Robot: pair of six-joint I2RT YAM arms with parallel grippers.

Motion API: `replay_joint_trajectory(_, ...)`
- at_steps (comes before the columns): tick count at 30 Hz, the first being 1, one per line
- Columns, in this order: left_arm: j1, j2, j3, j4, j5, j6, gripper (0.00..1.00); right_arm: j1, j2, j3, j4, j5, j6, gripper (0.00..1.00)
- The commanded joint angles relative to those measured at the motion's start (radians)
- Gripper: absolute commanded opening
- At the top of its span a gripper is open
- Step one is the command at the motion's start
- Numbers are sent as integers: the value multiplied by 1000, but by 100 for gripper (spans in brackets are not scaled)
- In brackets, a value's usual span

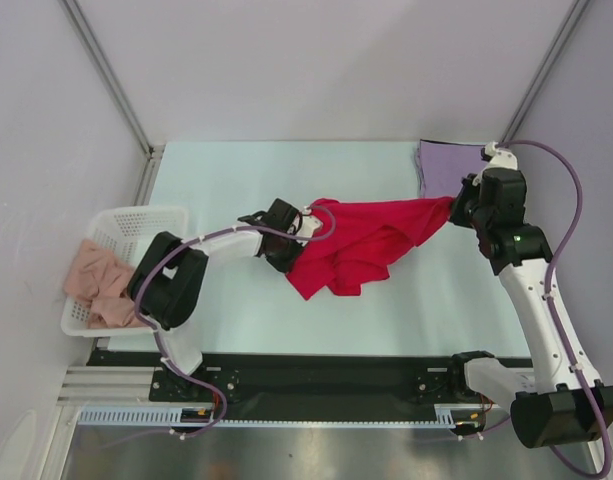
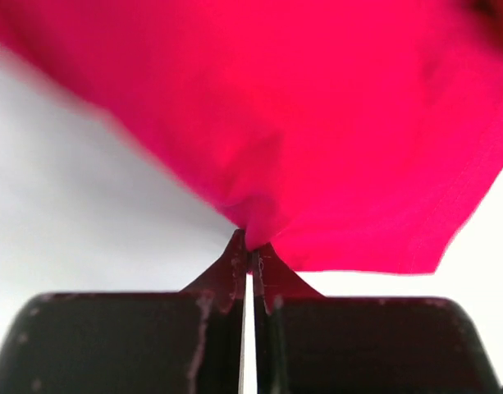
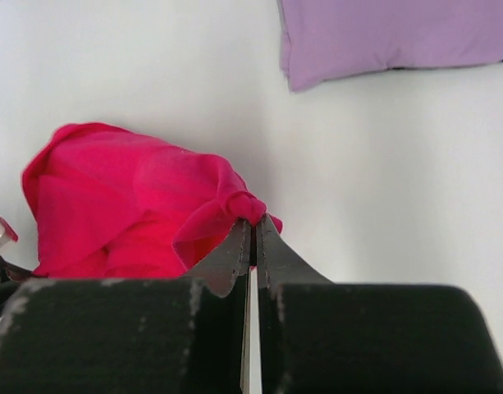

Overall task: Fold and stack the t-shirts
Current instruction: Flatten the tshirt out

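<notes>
Pinching the red tee (image 1: 361, 245) at 9 o'clock, left gripper (image 2: 249, 246) is clenched on it; right gripper (image 3: 253, 223) grasps its 3 o'clock end. The lavender tee (image 1: 446, 168) lies at 1 o'clock.

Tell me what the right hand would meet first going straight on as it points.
The right hand pinches the red t-shirt; past that, probably the white table. The folded lavender t-shirt lies farther on, off to the right; depth is unclear.
</notes>
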Motion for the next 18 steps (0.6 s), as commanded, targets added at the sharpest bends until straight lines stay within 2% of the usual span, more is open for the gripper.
replay_joint_trajectory(1,67,-162,46,-49,-110,44,0,-13,-39,116,8,20,-20,0)
replay_joint_trajectory(3,163,-246,101,-98,-133,88,0,-20,-33,205,-5,20,-20,0)
replay_joint_trajectory(5,250,-358,233,-197,-134,150,0,-21,-24,286,-20,4,-18,0)
replay_joint_trajectory(7,285,-427,370,-265,-156,200,0,-21,-18,416,-37,-23,-17,0)
replay_joint_trajectory(12,296,-684,582,-432,-294,365,0,-21,-55,650,-72,-126,5,0)
replay_joint_trajectory(15,296,-764,725,-512,-360,414,0,-21,-82,779,-109,-177,6,0)
replay_joint_trajectory(18,296,-782,791,-552,-419,443,0,-23,-85,871,-141,-226,9,0)
